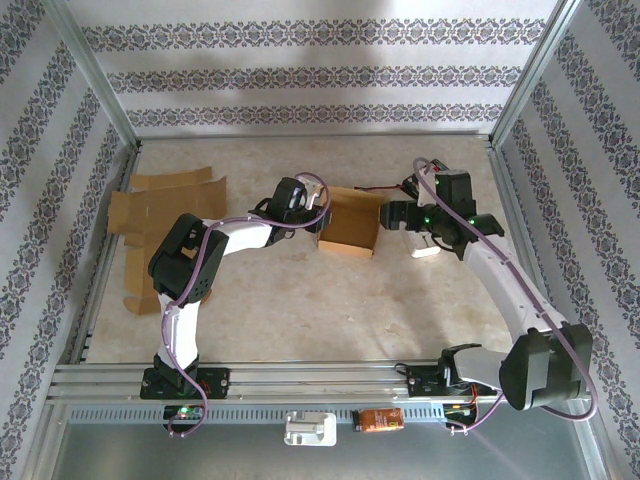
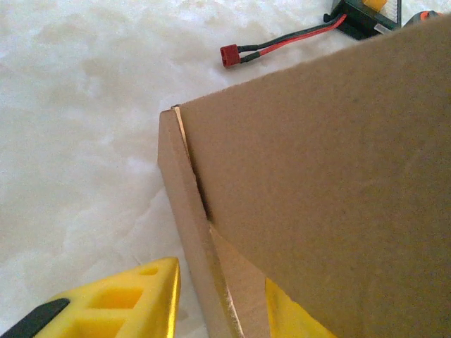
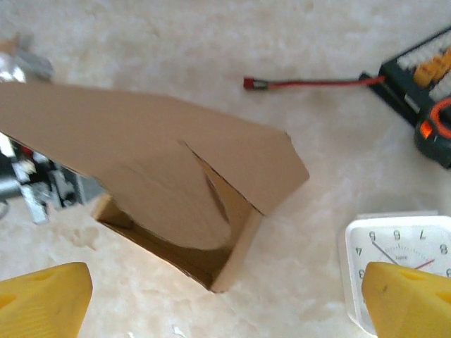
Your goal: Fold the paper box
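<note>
The brown paper box [image 1: 350, 225] stands mid-table, partly set up. In the right wrist view the box [image 3: 155, 148] has its open side toward the camera, with a rounded flap hanging over the opening. My left gripper [image 1: 308, 215] is at the box's left side. In the left wrist view its yellow fingers [image 2: 106, 303] straddle a side wall of the box [image 2: 324, 183], one outside and one tucked inside, with a sliver of table between the outer finger and the wall. My right gripper [image 1: 398, 215] hovers just right of the box, open [image 3: 225, 274] and holding nothing.
Flat cardboard blanks [image 1: 165, 215] lie at the far left. A white clock [image 3: 394, 253] sits under my right gripper, and a black charger [image 3: 423, 84] with a red-tipped cable [image 3: 310, 83] lies beyond it. Metal frame rails bound the table.
</note>
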Robot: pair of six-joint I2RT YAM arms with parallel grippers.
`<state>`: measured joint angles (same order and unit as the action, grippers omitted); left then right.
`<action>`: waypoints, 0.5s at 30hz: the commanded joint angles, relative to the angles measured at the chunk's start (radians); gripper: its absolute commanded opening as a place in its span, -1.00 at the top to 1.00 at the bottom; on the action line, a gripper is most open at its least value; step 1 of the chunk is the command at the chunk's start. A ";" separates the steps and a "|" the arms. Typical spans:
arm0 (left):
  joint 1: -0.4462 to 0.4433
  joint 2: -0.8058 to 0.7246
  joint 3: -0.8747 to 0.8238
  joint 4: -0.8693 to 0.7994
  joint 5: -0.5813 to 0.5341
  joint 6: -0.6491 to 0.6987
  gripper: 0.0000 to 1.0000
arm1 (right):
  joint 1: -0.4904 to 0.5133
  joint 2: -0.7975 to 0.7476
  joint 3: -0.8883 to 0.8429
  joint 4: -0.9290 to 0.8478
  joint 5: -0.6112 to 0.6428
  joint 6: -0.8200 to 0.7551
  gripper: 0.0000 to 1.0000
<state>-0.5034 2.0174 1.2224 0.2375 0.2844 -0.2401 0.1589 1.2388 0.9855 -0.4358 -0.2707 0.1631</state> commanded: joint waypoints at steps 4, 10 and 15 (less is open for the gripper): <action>-0.006 0.010 0.034 -0.030 0.015 -0.018 0.28 | 0.000 0.118 -0.025 0.185 -0.024 -0.076 -0.96; -0.006 0.022 0.045 -0.038 0.027 -0.024 0.28 | 0.027 0.219 0.006 0.288 0.010 -0.066 -0.88; -0.006 0.024 0.047 -0.040 0.028 -0.025 0.28 | 0.039 0.286 0.020 0.333 0.027 -0.020 -0.66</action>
<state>-0.5034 2.0209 1.2423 0.2222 0.2951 -0.2478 0.1879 1.4986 0.9726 -0.1688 -0.2649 0.1139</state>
